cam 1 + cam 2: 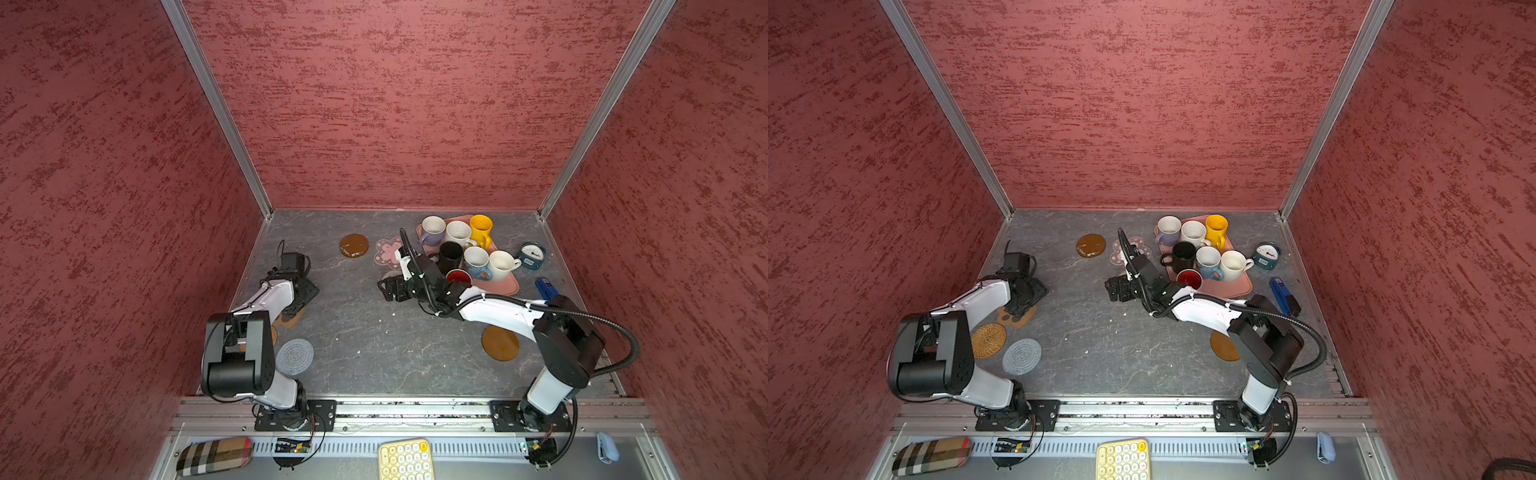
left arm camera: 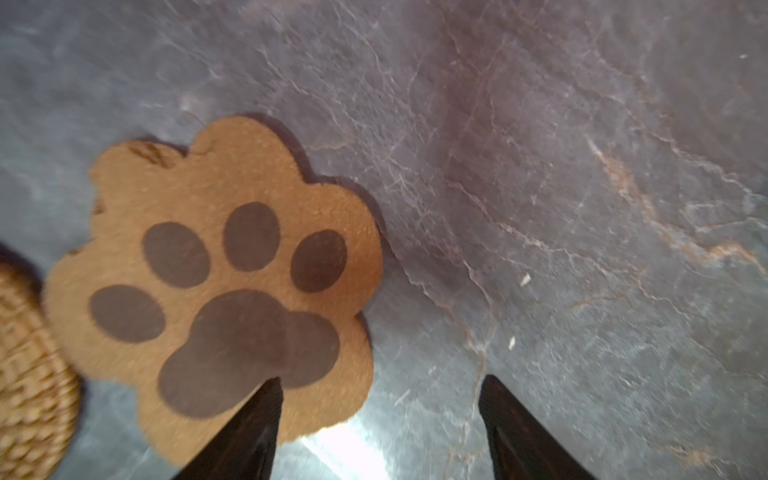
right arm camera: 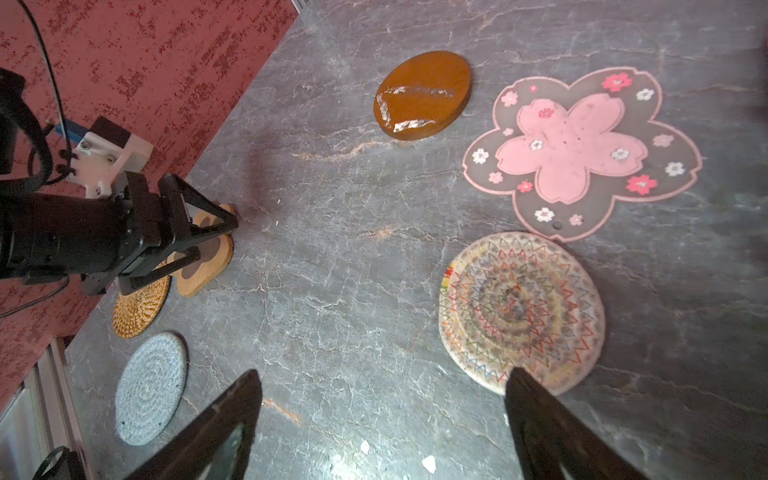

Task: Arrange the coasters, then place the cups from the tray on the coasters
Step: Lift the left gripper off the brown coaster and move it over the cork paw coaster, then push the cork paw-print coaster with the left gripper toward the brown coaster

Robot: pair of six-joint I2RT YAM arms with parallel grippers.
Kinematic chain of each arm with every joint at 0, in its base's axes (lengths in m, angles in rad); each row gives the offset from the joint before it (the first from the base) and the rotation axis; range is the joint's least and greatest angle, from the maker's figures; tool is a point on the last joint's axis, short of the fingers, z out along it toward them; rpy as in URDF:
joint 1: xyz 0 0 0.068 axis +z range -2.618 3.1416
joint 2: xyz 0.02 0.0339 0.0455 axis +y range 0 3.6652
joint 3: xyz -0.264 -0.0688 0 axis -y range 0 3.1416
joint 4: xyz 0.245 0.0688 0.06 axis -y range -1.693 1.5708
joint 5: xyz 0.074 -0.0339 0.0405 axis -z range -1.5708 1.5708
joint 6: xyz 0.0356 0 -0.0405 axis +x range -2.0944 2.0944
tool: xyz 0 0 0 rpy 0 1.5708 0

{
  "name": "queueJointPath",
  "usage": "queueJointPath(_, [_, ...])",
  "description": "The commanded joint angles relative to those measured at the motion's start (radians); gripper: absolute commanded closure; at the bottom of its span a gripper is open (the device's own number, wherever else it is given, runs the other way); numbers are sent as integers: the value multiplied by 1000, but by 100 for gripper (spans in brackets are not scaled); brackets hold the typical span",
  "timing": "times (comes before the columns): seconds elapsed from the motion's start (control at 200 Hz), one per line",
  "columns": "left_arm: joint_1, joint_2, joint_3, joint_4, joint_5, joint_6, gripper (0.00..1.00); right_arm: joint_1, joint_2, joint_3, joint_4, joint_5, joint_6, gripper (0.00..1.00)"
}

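left claw (image 2: 380, 382): we see its jaws parted and gripping nothing; one fingertip (image 2: 257, 419) overlaps the paw coaster (image 2: 216, 266), the other is over the bare table (image 2: 540, 166).
right claw (image 3: 383, 374): spread wide and empty, above the table beside the patterned round coaster (image 3: 519, 311).
paw coaster: flat, near the left wall, just beside the beige woven coaster (image 1: 988, 340) (whether they overlap we cannot tell).
cups: we count seven, the yellow cup (image 1: 481, 226) among them, all on the pink tray (image 1: 505, 286) at the far right.
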Motion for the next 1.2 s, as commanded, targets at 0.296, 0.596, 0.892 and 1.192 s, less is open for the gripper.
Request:
queueJointPath(0.296, [25, 56, -33, 147, 180, 45, 25, 5, -5, -5, 56, -37, -22, 7])
queueJointPath(0.596, [-107, 90, -9, 204, 211, 30, 26, 2, -38, -44, 76, -31, -40, 7])
queueJointPath(0.892, [-266, 164, 108, 200, 198, -32, 27, -16, -90, -98, 96, -31, -44, 6])
queueJointPath(1.192, [-402, 310, 272, 184, 181, -71, 27, -88, -181, -182, 125, -68, -10, 6])
